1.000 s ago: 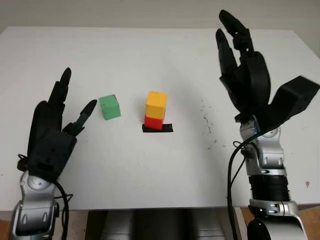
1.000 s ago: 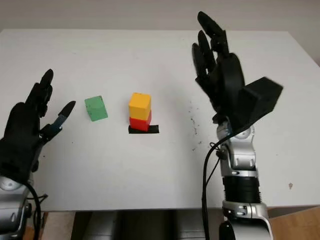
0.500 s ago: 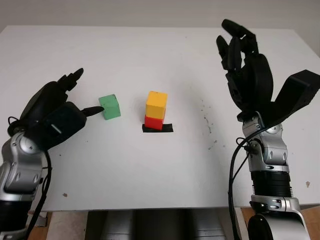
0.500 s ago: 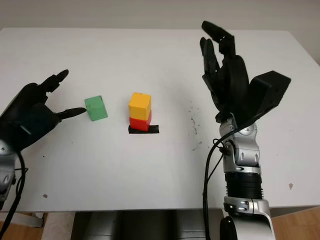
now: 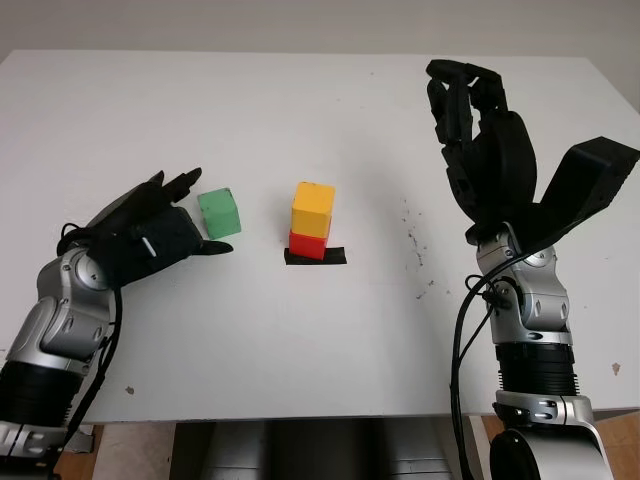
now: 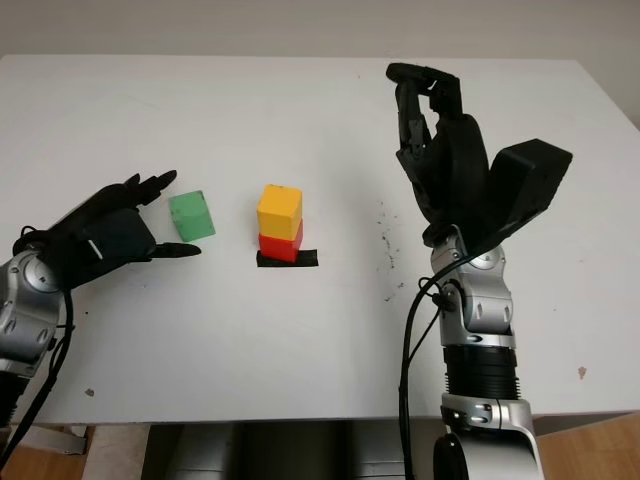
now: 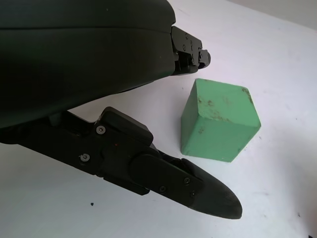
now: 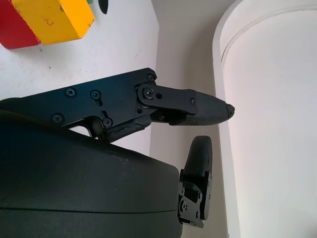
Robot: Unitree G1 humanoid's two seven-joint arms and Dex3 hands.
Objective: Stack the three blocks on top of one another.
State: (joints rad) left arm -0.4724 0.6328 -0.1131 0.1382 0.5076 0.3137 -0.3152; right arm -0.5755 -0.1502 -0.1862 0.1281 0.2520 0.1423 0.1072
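Note:
A yellow block stands on a red block, which sits on a black tape patch at the table's middle. They also appear in the right wrist view as yellow block and red block. A green block lies alone to their left. My left hand is open, low over the table around that block, fingers behind it and thumb in front, with gaps on both sides. Close up, the green block sits between the thumb and the fingers. My right hand is open, raised at the right.
The white table has bare room in front of and behind the blocks. Dark specks mark the surface right of the stack. The table's front edge runs beneath both forearms.
My left hand has dropped and moved right, from upright and clear of the green block to flanking it. The right hand's fingertips have bent forward a little.

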